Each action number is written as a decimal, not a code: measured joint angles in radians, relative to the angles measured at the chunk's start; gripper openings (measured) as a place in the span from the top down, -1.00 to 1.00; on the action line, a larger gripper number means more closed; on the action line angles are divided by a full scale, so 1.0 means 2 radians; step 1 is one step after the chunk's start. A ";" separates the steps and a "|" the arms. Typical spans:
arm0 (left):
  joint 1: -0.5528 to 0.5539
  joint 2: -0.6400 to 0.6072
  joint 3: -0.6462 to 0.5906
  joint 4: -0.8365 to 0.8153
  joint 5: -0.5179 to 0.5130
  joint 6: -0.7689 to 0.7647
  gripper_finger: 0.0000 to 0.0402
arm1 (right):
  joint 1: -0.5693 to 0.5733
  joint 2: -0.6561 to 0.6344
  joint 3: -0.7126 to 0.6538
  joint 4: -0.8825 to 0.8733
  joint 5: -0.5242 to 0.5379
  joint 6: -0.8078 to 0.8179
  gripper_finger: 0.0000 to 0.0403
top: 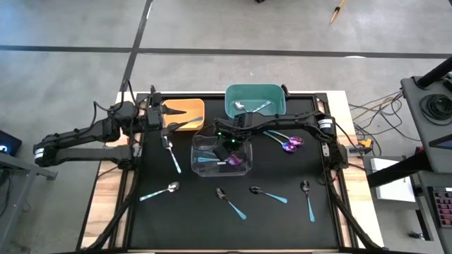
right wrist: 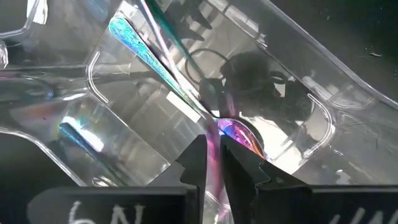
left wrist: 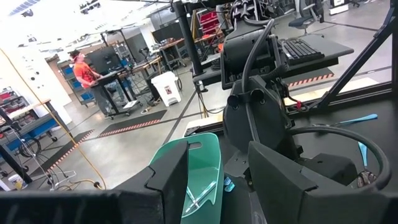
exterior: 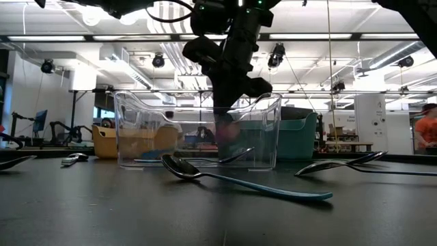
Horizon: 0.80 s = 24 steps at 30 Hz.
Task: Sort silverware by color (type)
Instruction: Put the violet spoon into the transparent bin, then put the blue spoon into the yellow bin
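Observation:
My right gripper (top: 229, 146) reaches down into the clear plastic bin (top: 200, 143) at the table's middle. It is shut on an iridescent purple-pink spoon (right wrist: 239, 134). Another spoon with a teal handle (right wrist: 140, 43) lies in that bin. My left gripper (top: 171, 121) is open and empty by the orange bin (top: 189, 107); its fingers show apart in the left wrist view (left wrist: 217, 186). Loose spoons lie on the black mat: one left (top: 171, 156), several near the front (top: 231, 202), two purple ones right (top: 289, 144). My right gripper pinches the iridescent spoon's thin handle (right wrist: 212, 146) between its two fingers, close behind the bowl. The fingers come from above, pointing down into the clear bin (exterior: 229, 123). The bowl (right wrist: 242, 135) shows just past the fingertips, inside the bin; whether it touches the floor, I cannot tell.
A teal bin (top: 272, 92) with silver spoons stands at the far middle, also in the left wrist view (left wrist: 202, 168). Spoons lie at the front left (top: 159, 190), front middle (top: 268, 194) and front right (top: 308, 199). A person in orange stands in the room beyond (left wrist: 84, 68).

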 joint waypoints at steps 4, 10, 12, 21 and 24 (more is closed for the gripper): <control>0.000 0.000 0.000 0.000 0.000 0.000 0.25 | 0.000 0.000 0.000 0.000 0.000 0.000 0.80; 0.000 0.000 0.000 0.000 0.000 0.000 0.25 | 0.000 0.000 0.000 0.002 0.000 0.000 0.80; 0.000 0.000 0.000 -0.001 0.000 0.000 0.25 | 0.000 0.000 0.000 0.002 0.000 0.000 0.80; 0.000 0.000 0.000 -0.002 0.000 0.000 0.25 | 0.000 0.000 0.000 0.003 -0.002 -0.002 0.80; 0.000 0.000 0.000 -0.003 0.000 0.000 0.25 | 0.000 -0.003 0.000 0.000 -0.020 -0.007 0.80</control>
